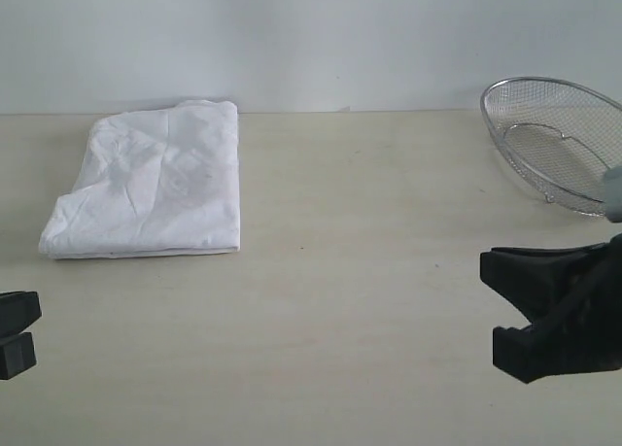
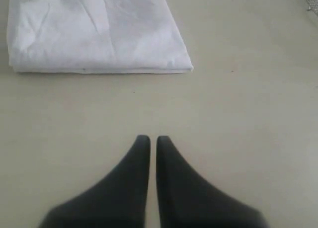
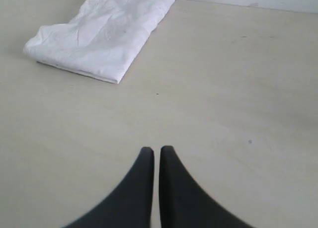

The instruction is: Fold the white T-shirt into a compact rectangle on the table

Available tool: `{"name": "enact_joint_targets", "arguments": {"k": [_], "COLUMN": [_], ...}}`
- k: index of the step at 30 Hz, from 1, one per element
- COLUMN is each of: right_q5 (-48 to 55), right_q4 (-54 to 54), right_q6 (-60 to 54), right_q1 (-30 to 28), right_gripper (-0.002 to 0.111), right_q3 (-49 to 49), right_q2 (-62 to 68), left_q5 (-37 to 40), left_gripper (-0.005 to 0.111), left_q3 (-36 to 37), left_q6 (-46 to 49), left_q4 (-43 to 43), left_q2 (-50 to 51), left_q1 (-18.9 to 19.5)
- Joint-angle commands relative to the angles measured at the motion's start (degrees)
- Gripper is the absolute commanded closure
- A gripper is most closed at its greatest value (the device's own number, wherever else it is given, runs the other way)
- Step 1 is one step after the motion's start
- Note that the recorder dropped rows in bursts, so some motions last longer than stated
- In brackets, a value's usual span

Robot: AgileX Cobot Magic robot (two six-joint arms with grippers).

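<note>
White T-shirt is sitting as a wrinkly folded rectangle on the far left of the desk. My left end effector and right end effector are both clenched on nothing, well apart from it. Looks basically done to me, so the main risk is fiddling: a clenched tip dragging the loose top layer would pull the fold open.

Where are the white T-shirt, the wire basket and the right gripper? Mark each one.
white T-shirt (image 1: 155,184): exterior view, middle of its folded top layer.
wire basket (image 1: 559,159): exterior view, mesh wall.
right gripper (image 3: 157,150): right wrist view, midway between its fingers' tips.
</note>
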Motion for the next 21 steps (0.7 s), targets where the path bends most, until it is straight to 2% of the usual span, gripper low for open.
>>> {"name": "enact_joint_targets", "arguments": {"k": [1, 15, 18, 21], "right_q5": [-0.96, -1.5, 0.08, 2.04], "right_q4": [0.19, 0.19, 0.19, 0.19], "right_q6": [2.21, 1.95, 1.95, 2.18], "right_q1": [0.13, -0.49, -4.14, -10.76], "right_gripper": [0.109, 0.109, 0.109, 0.109], "right_q3": [0.24, 0.24, 0.24, 0.93], "right_q2": [-0.13, -3.47, -9.73, -16.47], "left_q5": [-0.88, -1.15, -1.0, -1.0], "left_gripper": [0.102, 0.102, 0.102, 0.102], "left_q3": [0.27, 0.27, 0.27, 0.27], "left_q6": [-0.27, -0.27, -0.16, -0.16], "left_q4": [-0.56, -0.56, -0.56, -0.56], "left_q2": [-0.36, -0.36, -0.36, -0.36], "left_q1": [-0.49, -0.49, -0.49, -0.49]}}
